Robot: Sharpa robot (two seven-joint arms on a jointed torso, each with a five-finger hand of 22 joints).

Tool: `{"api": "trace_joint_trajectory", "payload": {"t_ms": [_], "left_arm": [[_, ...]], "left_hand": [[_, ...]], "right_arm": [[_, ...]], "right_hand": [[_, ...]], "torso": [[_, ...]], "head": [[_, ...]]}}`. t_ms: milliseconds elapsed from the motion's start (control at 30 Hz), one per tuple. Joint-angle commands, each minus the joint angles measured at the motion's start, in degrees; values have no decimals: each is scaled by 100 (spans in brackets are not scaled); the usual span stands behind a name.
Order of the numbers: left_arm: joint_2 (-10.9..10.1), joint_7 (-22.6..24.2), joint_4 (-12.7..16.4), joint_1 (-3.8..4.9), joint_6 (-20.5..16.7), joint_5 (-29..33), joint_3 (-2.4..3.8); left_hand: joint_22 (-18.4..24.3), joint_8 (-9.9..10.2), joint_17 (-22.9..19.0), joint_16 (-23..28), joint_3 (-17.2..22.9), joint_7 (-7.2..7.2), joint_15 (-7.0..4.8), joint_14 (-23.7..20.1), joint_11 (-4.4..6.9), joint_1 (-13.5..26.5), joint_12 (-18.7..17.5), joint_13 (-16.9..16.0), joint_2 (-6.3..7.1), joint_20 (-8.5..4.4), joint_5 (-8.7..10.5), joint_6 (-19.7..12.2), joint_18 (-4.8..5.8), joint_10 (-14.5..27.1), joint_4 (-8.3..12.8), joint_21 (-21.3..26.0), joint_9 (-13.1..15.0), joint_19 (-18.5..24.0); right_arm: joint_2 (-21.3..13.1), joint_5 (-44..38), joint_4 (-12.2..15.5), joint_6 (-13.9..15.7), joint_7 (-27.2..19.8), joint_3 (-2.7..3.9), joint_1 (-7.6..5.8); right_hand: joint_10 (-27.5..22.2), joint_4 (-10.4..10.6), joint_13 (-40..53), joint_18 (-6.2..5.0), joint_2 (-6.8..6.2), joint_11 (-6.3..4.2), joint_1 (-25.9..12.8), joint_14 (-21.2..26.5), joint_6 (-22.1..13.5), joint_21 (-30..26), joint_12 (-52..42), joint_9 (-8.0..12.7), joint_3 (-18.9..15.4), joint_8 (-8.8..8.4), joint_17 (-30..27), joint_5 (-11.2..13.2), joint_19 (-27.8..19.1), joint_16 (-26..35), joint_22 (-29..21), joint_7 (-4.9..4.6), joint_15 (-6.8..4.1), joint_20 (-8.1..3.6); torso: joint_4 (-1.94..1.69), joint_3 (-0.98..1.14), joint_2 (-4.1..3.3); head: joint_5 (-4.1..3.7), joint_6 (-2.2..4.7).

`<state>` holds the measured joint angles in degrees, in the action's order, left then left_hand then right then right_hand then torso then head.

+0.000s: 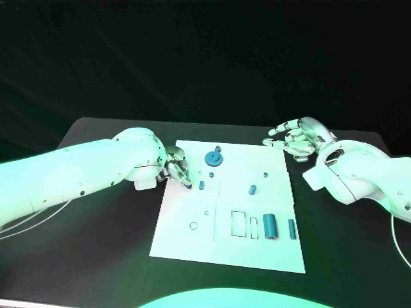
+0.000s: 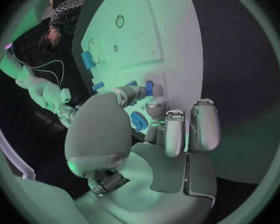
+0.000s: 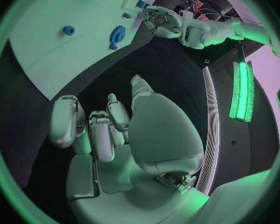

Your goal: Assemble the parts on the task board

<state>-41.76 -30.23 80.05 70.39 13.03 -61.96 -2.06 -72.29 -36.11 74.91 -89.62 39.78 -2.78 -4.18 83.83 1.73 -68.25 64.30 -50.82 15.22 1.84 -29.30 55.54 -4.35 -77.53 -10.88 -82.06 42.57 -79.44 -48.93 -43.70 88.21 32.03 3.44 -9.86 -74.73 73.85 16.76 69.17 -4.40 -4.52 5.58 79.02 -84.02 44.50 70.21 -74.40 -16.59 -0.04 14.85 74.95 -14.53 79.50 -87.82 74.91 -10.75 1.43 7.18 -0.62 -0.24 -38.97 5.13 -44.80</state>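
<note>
Left hand (image 1: 176,168): seen at the left edge of the task board (image 1: 261,244); fingers curled downward; a small blue peg (image 1: 188,188) is seen just at the fingertips, but whether it is pinched cannot be told; in the left wrist view the fingers (image 2: 177,132) are held close together above the board (image 2: 177,45), with a blue piece (image 2: 149,88) just beyond them.
Right hand (image 1: 297,138): held over the black table (image 1: 94,256) just off the board's far right corner; fingers are loosely curled and apart, nothing is held; in the right wrist view the fingers (image 3: 93,129) hang over dark table beside the board edge (image 3: 59,74).
Board, far part: a round blue gear (image 1: 213,158) is seated near the far edge; a short blue peg (image 1: 201,185) and an oval blue piece (image 1: 253,190) lie nearer the middle.
Board, near part: rectangular outlined recesses (image 1: 238,223) are marked; a blue cylinder (image 1: 271,226) and a slimmer blue bar (image 1: 293,228) are set upright-lengthwise beside them; a small ring outline (image 1: 193,225) is seen to the left.
</note>
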Motion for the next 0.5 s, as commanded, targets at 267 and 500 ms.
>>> {"api": "trace_joint_trajectory", "payload": {"t_ms": [267, 500], "left_arm": [[5, -67, 12, -34, 22, -89, -23], [15, -63, 38, -34, 87, -38, -23]], "left_hand": [[-9, -15, 1509, -38, 977, 14, -44, 617, 4, -2, 26, -16, -52, 3, -54, 59, 48, -40, 1022, -32, 20, -52], [-15, -14, 1509, -38, 978, 15, -45, 617, 5, 8, 42, -40, -50, 2, -76, 65, 49, -54, 1025, -35, 22, -56]], "right_arm": [[-6, -22, 8, -21, -71, 1, 3], [-7, -22, 8, -22, -71, 1, 3]], "right_hand": [[-1, -14, -5, -42, 36, -3, 0, -423, -28, -25, 19, 6, 31, 18, 778, 36, -20, 33, 8, 24, -23, -8], [-1, -14, -5, -42, 36, -3, 0, -423, -28, -25, 19, 6, 31, 18, 778, 36, -20, 33, 8, 24, -23, -8]], "torso": [[0, 2, -2], [0, 3, -1]], "head": [[0, -1], [-3, -11]]}}
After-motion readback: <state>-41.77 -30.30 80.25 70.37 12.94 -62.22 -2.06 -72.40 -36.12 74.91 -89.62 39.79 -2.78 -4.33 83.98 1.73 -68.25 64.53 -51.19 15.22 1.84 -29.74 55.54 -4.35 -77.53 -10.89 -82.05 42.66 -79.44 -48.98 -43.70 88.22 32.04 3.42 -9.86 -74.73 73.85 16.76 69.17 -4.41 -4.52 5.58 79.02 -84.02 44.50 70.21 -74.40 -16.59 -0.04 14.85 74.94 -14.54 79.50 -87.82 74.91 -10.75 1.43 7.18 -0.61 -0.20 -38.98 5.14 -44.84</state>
